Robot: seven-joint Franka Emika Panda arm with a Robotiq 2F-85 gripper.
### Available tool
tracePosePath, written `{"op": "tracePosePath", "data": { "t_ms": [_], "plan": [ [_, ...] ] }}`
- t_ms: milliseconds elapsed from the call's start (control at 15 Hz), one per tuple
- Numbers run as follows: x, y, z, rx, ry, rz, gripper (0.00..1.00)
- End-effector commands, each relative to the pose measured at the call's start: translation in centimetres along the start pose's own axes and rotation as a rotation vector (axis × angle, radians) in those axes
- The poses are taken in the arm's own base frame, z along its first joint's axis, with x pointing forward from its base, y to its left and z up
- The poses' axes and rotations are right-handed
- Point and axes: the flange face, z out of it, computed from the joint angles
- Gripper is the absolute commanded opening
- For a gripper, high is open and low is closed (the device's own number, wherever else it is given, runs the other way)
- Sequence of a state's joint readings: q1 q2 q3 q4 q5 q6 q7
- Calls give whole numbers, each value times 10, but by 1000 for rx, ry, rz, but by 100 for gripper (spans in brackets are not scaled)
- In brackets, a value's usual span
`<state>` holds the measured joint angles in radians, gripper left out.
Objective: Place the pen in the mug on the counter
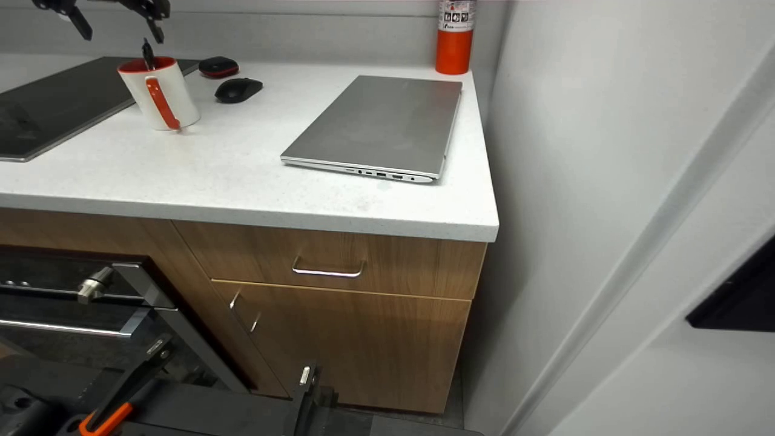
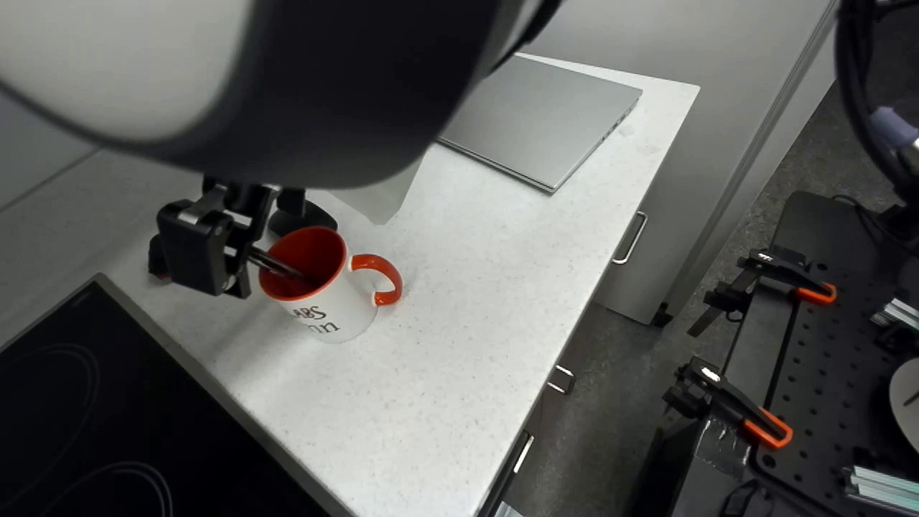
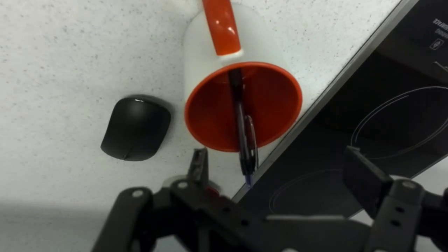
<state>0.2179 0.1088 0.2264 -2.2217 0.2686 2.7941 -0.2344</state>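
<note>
The gripper (image 3: 278, 169) holds nothing, its jaws wide apart; the wrist view shows the upper end of the pen (image 3: 240, 119) between them with free space on either side. In an exterior view, where the arm (image 2: 344, 93) fills the upper left, the gripper is seen more from the side and overlaps the pen, so that space cannot be read there; in an exterior view the fingers (image 1: 80, 23) hang near the top edge, to either side of the pen's upper end. The pen is inside the mug (image 3: 199, 49), leaning on the rim, and its clip and bluish end are plain in the wrist view alone. The mug stands on the counter (image 1: 242, 163), its red handle visible in all three views, though dark lettering (image 2: 316, 319) on its wall appears only in an exterior view. Near the mug lie a black mouse (image 3: 136, 129) and a red-edged mouse (image 1: 218, 66), the latter mostly hidden behind the gripper in the wrist view. The black cooktop (image 2: 129, 402) is near the mug too, its ring marks clear in the wrist view and in an exterior view. Farther off, both exterior views show the closed grey laptop (image 1: 381, 124) and the orange-handled clamps (image 2: 739, 409), while the red canister (image 1: 453, 51) and the wood-grain drawer front (image 1: 339, 251) show clearly only in an exterior view
</note>
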Motion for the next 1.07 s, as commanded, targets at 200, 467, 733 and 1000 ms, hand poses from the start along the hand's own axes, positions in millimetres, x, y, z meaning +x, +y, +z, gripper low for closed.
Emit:
{"op": "tracePosePath", "data": {
  "t_ms": [200,467,733,1000],
  "plan": [
    [14,7,27,48,36,-52,100],
    [17,11,36,74,37,-69,100],
    [21,16,43,89,39,-79,96],
    [23,19,46,92,42,-85,59]
  ]
}}
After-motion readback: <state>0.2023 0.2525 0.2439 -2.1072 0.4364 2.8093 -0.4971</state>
